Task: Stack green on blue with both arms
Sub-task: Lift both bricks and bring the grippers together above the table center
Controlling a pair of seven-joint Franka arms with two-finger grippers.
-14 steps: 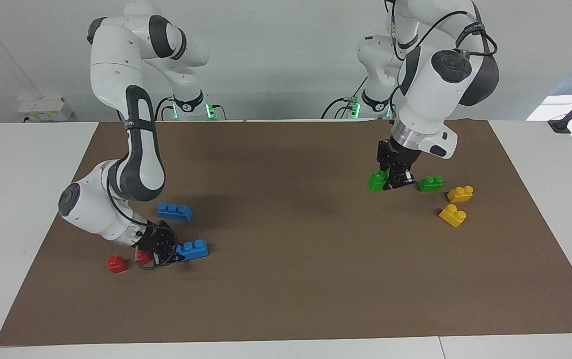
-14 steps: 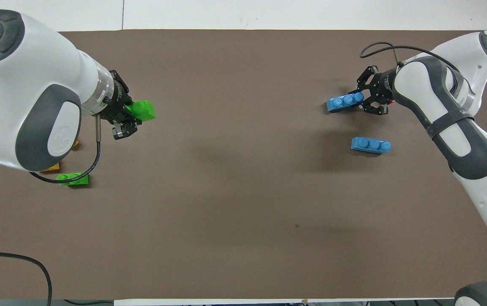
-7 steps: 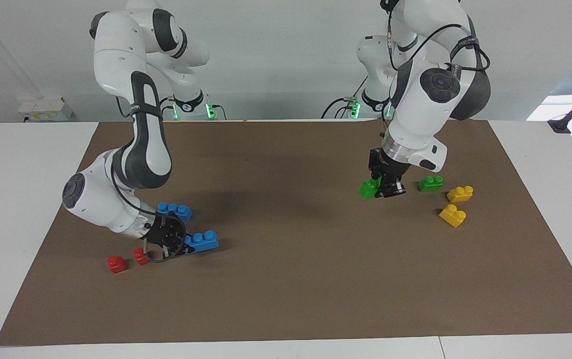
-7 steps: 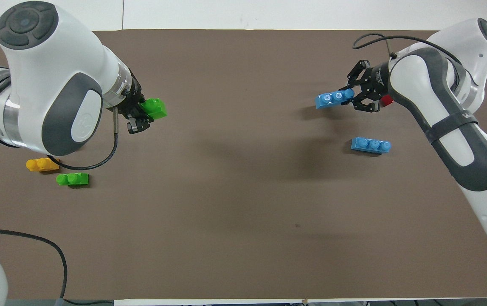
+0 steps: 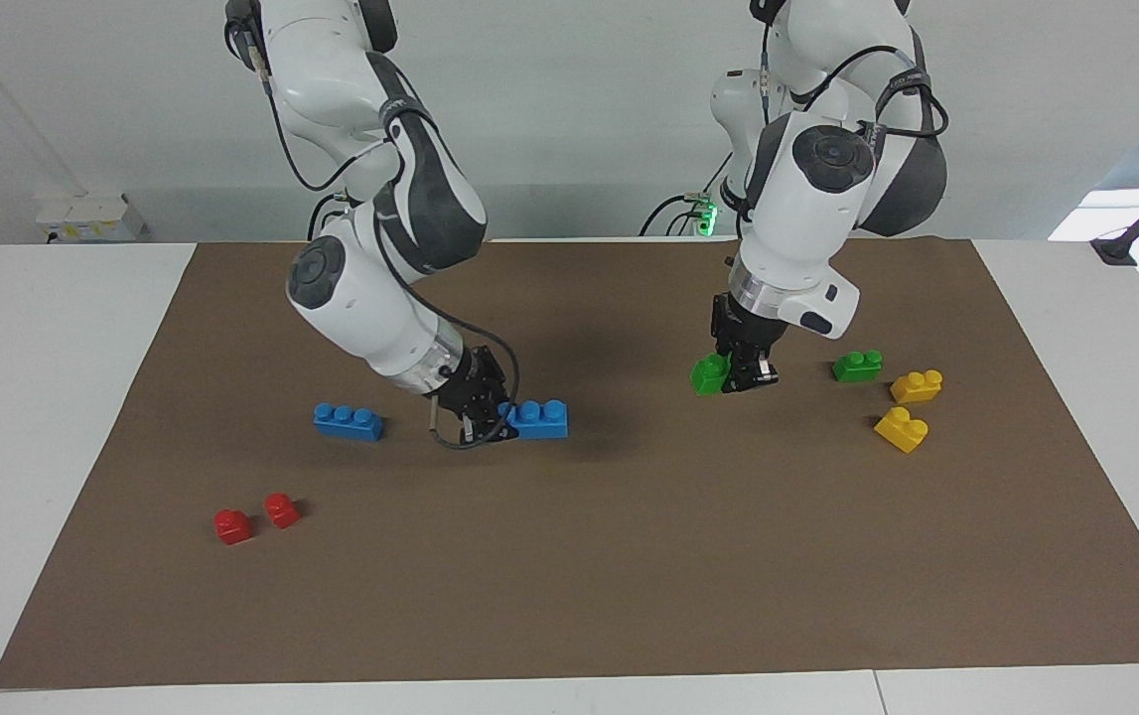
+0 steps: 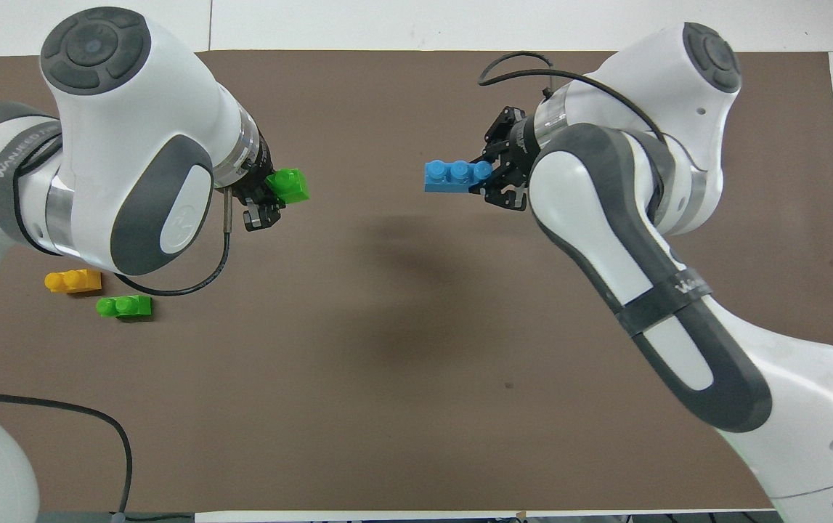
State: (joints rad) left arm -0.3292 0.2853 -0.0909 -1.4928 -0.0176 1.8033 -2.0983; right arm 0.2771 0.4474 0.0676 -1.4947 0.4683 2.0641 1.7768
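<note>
**Both grippers loaded above the brown mat**

Landmark: the brown rectangular mat (image 5: pixel 589 596) covering the white table (image 5: pixel 53 417).

Nearest the robots on the mat, toward the left arm's end, a spare small bright green two-stud plastic brick (image 5: pixel 857 365) lies flat. Just past it lie two yellow two-stud plastic bricks (image 5: pixel 917 385), close together.

The left arm's black two-finger gripper (image 5: pixel 740 369) is over the mat toward that same end. Its fingers are clamped on a small bright green two-stud plastic brick (image 5: pixel 709 374), which is raised off the mat.

Toward the right arm's end, a spare bright blue three-stud plastic brick (image 5: pixel 348 421) lies flat on the mat.

The right arm's black two-finger gripper (image 5: pixel 492 415) is over the mat's middle. Its fingers are clamped on one end of a bright blue three-stud plastic brick (image 5: pixel 541 418), studs upward. The two held bricks are well apart.

Farthest from the robots, two tiny red one-stud plastic bricks (image 5: pixel 233 525) lie side by side on the mat, toward the right arm's end.
</note>
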